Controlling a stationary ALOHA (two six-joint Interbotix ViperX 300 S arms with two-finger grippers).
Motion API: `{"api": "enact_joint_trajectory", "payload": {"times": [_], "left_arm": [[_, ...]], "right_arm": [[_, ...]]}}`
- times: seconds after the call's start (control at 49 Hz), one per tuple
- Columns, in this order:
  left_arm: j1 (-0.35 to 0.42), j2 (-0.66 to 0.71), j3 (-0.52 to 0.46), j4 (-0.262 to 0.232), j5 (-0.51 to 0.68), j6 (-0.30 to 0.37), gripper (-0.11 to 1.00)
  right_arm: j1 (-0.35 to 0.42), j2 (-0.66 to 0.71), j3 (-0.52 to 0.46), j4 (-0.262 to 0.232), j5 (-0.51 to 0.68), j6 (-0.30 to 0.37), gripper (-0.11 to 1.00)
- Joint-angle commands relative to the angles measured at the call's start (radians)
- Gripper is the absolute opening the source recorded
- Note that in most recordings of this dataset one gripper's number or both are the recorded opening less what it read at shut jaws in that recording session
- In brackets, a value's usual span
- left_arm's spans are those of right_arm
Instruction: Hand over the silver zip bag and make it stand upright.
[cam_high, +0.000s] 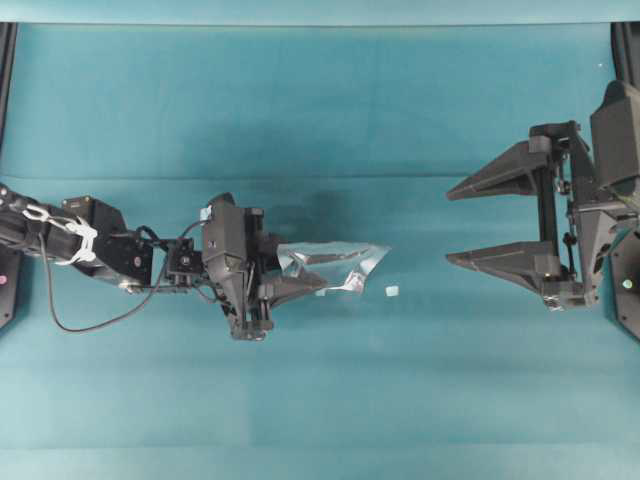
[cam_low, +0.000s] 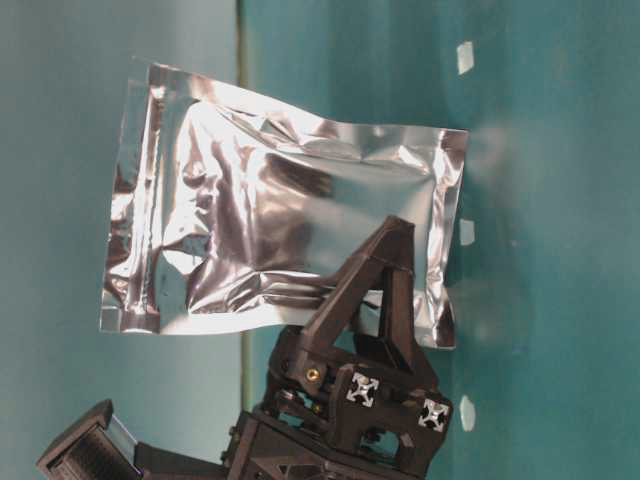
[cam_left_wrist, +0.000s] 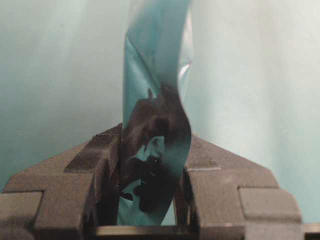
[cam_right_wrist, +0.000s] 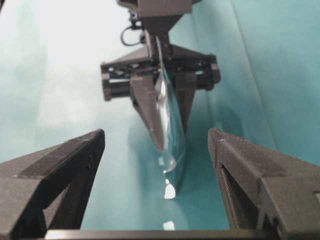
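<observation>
we are holding the silver zip bag (cam_high: 333, 268) out over the teal worktop (cam_high: 320, 110) in our left claw (cam_high: 300, 287), so by our reading the handover step is in hand and the standing-up step is not yet begun; the left claw's fingers (cam_left_wrist: 90, 165) are pinching one edge of the pouch between them, narrow and clamped on the foil, and the rest of the bag is sticking out edge-on toward the other arm, clear of the surface as far as the table-level view lets us judge; our right claw (cam_high: 458, 222) is waiting well apart on the far side, its fingers (cam_right_wrist: 60, 170) spread wide and holding nothing, lined up so that the bag's free end is sitting in the gap seen from its wrist camera; the next move, we are thinking, is calling for the right claw to slide in around the free end, close firmly on the foil, and only then for the left to let go; the foil is thin and crinkled, so a shallow bite could slip; our left arm is reaching out low from the left edge, its wrist dipping; our right arm is drawn back near its edge, claw pointing roughly level at the bag; a tiny white scrap (cam_high: 392, 291) is lying on the worktop just beyond the bag.
</observation>
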Motion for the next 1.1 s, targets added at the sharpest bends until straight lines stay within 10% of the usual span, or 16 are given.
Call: {"api": "enact_joint_trajectory", "payload": {"times": [0.0, 1.083], "left_arm": [[-0.014, -0.003, -0.008, 0.003, -0.005, -0.003, 0.23], [-0.028, -0.002, -0.005, 0.003, 0.006, -0.003, 0.23]], "right_arm": [[0.002, -0.005, -0.008, 0.002, -0.008, 0.009, 0.94], [0.002, -0.005, 0.002, 0.002, -0.008, 0.009, 0.93]]}}
